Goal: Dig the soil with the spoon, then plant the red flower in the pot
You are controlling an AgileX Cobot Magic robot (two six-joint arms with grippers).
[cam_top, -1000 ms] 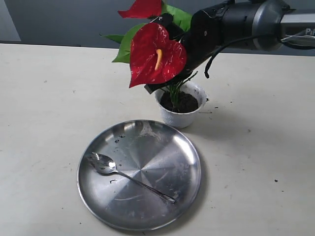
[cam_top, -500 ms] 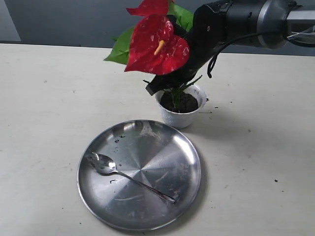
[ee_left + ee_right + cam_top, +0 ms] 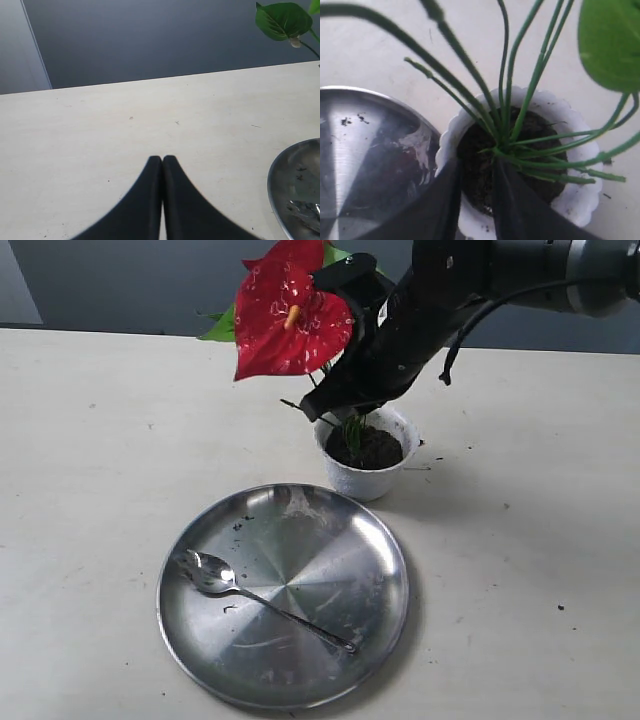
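Pot: small white plastic cup point(image 3: 362, 480), holds dark crumbly soil point(image 3: 378, 448).
Flower: red artificial anthurium sprig point(image 3: 290, 325), stems standing in the pot's soil.
Spoon: slim silver teaspoon point(image 3: 262, 602), lying in round steel plate point(image 3: 320, 540) just beside pot.
Right pincer point(image 3: 476, 170): over pot rim, jaws slightly parted, gripping nothing.
Left pincer point(image 3: 161, 160): jaws pressed together, empty.

There is one round steel plate point(image 3: 300, 540), one slim silver teaspoon point(image 3: 268, 605), one small white plastic pot point(image 3: 365, 480) and one red artificial anthurium sprig point(image 3: 290, 320).
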